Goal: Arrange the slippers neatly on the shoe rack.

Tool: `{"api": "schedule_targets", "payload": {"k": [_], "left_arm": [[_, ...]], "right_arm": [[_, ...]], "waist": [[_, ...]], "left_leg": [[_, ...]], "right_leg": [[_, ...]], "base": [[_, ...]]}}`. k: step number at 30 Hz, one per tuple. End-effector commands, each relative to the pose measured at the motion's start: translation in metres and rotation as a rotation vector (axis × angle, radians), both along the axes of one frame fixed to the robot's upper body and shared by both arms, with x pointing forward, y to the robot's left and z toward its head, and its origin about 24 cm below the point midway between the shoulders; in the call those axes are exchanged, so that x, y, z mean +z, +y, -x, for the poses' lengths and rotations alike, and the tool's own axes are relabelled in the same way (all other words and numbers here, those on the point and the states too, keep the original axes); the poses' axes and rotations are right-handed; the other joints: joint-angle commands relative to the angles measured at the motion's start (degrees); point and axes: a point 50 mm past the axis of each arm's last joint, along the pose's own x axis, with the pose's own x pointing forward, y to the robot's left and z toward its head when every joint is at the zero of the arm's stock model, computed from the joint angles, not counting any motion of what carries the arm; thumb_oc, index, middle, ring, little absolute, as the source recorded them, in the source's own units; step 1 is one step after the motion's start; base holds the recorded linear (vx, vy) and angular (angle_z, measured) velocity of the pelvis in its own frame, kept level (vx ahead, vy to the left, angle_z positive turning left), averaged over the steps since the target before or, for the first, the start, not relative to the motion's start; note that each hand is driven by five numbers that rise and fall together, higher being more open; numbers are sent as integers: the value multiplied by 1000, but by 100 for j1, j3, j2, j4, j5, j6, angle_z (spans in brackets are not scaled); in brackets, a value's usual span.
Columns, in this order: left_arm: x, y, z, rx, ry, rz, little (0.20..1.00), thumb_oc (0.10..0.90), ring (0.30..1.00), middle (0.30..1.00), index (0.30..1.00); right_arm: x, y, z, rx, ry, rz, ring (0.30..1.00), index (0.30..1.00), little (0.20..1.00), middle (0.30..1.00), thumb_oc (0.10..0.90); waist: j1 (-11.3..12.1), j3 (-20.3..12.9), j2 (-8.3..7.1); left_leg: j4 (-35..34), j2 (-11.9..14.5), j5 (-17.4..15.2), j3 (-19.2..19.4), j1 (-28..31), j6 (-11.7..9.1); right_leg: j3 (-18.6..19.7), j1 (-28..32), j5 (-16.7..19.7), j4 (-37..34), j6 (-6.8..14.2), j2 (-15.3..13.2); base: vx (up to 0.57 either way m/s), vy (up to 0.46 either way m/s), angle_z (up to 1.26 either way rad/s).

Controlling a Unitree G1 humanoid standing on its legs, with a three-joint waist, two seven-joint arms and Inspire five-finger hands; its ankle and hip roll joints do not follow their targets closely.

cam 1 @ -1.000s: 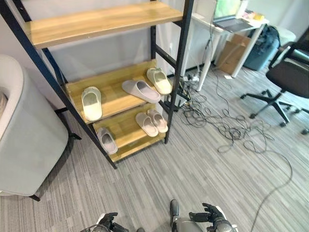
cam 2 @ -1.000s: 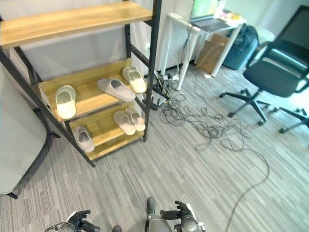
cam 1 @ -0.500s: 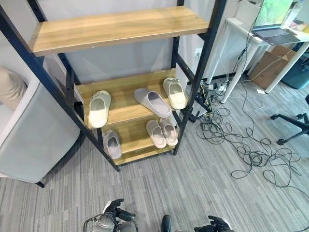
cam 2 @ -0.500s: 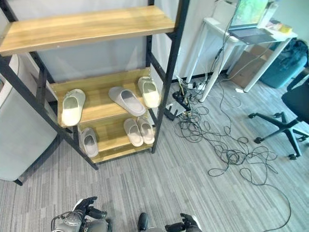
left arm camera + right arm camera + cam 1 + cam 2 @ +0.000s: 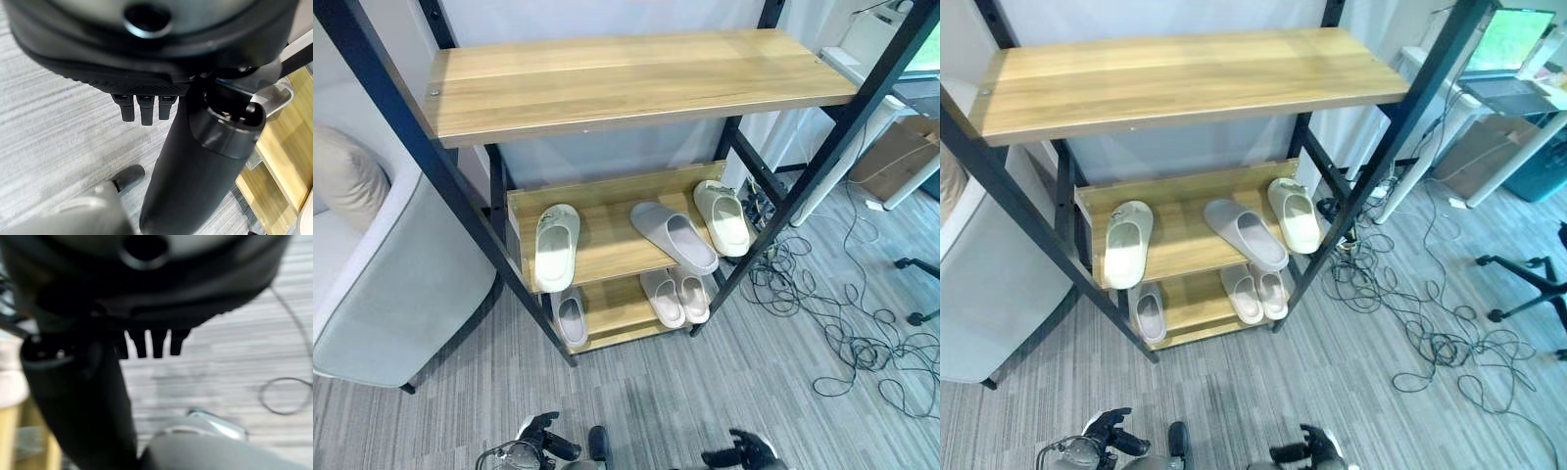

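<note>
The wooden shoe rack with a black frame stands ahead. On its middle shelf lie a cream slipper at the left, a grey slipper lying askew, and a second cream slipper at the right. The bottom shelf holds a lone grey slipper and a pale pair side by side. My left hand and right hand hang low, far short of the rack. In the wrist views the left fingers and right fingers are straight and hold nothing.
A grey armchair stands close against the rack's left side. Tangled cables cover the carpet to the right. Farther right are a white desk with a laptop and an office chair base.
The whole picture has shifted: the camera has come closer and turned to face the rack. The slippers lie as before, and both hands stay low and empty.
</note>
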Motion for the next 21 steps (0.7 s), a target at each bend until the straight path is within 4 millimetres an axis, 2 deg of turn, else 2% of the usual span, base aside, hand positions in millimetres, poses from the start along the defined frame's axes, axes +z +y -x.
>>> {"api": "schedule_targets", "payload": {"k": [1, 2, 3, 12, 15, 21], "left_arm": [[0, 0, 1, -21, -10, -12, 900, 800, 900, 900, 900], [0, 1, 2, -21, -6, -15, 900, 800, 900, 900, 900], [0, 6, 5, -18, 7, -30, 900, 800, 900, 900, 900], [-3, -3, 8, -43, 21, -8, 900, 800, 900, 900, 900], [-4, -7, 8, -68, 22, -6, 900, 800, 900, 900, 900], [-3, -13, 5, -88, 1, 3, 900, 800, 900, 900, 900]], "right_arm": [[5, -14, -6, 21, -28, 56, 900, 900, 900, 900, 800], [6, -14, -7, 24, -31, 56, 900, 900, 900, 900, 800], [5, -14, -5, 26, -25, 54, 900, 900, 900, 900, 800], [15, -8, -25, 98, -122, 50, 900, 900, 900, 900, 800], [20, -4, -34, 130, -165, 41, 900, 900, 900, 900, 800], [58, 19, -75, 272, -430, -38, 900, 900, 900, 900, 800]], "waist": [[64, -46, 6], [32, -36, -21], [18, -51, -79], [83, -312, -72], [83, -341, -65], [97, -339, -46]], "left_leg": [[550, -85, -790, -475, -210, -182], [538, -114, -832, -489, -145, -201], [490, -167, -822, -484, -113, -232], [-20, -61, -555, -552, -9, -435], [-31, -41, -571, -583, 5, -462], [-31, 2, -597, -593, 79, -504]], "right_leg": [[197, -80, 744, -1247, -175, 294], [221, -144, 828, -1711, -195, 276], [334, 39, 902, -2125, -134, 262], [224, 547, 949, -2843, -265, 338], [180, 643, 978, -2998, -272, 354], [176, 774, 969, -3185, -283, 398]], "base": [[105, -48, 39], [145, -79, 39], [96, -51, 43], [54, -65, 12], [35, -32, 14], [10, -6, 1]]}}
